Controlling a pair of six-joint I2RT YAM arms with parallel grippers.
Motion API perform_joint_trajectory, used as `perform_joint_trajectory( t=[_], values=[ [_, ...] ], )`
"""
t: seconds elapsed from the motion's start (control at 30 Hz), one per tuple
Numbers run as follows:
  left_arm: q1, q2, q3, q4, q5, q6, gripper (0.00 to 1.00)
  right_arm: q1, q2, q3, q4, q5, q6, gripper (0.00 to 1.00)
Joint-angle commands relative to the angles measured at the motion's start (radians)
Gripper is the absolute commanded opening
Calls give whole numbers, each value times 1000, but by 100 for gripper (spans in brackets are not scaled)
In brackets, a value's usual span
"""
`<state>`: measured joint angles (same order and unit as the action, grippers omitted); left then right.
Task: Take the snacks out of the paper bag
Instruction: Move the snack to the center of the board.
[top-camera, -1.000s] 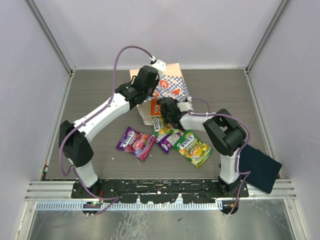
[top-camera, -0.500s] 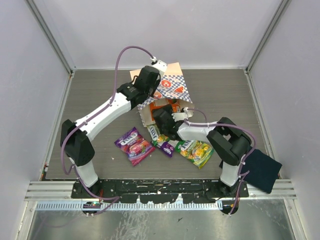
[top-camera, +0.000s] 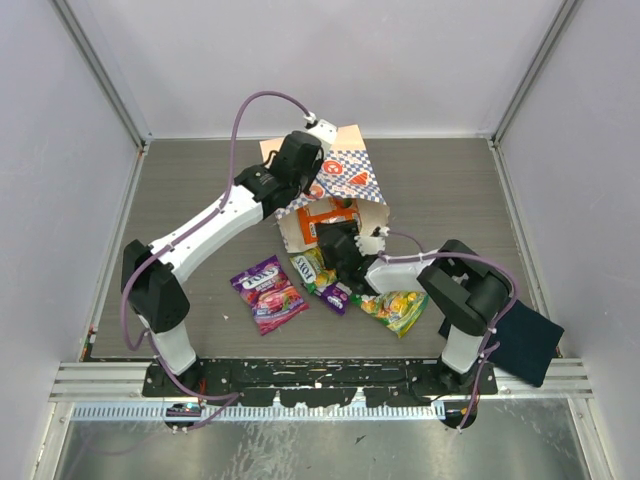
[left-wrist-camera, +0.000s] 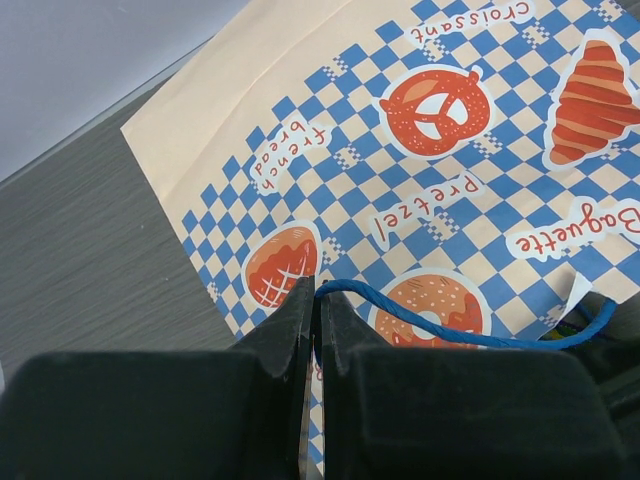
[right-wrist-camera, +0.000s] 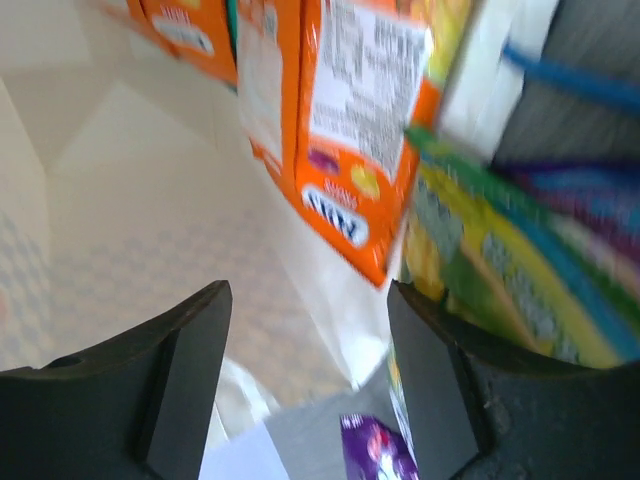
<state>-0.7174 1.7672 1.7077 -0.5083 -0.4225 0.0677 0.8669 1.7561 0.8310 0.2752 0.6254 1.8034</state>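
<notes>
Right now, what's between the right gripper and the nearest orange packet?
Nothing: in the right wrist view the open right gripper faces the orange packet directly, only the paper bag's pale inner wall below.

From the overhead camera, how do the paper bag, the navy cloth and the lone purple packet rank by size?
1. Beige paper bag with blue-white checks, largest.
2. Dark navy folded cloth, partly hidden by an arm.
3. Purple glossy candy packet, smallest.
</notes>
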Motion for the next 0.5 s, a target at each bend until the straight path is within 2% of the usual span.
perform_joint_trajectory(
  t=[0.0,0.17,0.33,0.47],
  values=[
    [-9,-38,39,12,-12,-1,4,-86,9,-15,221,-24,-38,68],
    [-13,-29,51,5,-21,5,4,-128,76,58,169,-63,-45,68],
    [-13,-27,53,3,-36,18,5,-124,73,131,-101,-67,0,72],
    [-14,-22,52,6,-32,14,5,-116,45,106,-161,-61,25,74]
  ],
)
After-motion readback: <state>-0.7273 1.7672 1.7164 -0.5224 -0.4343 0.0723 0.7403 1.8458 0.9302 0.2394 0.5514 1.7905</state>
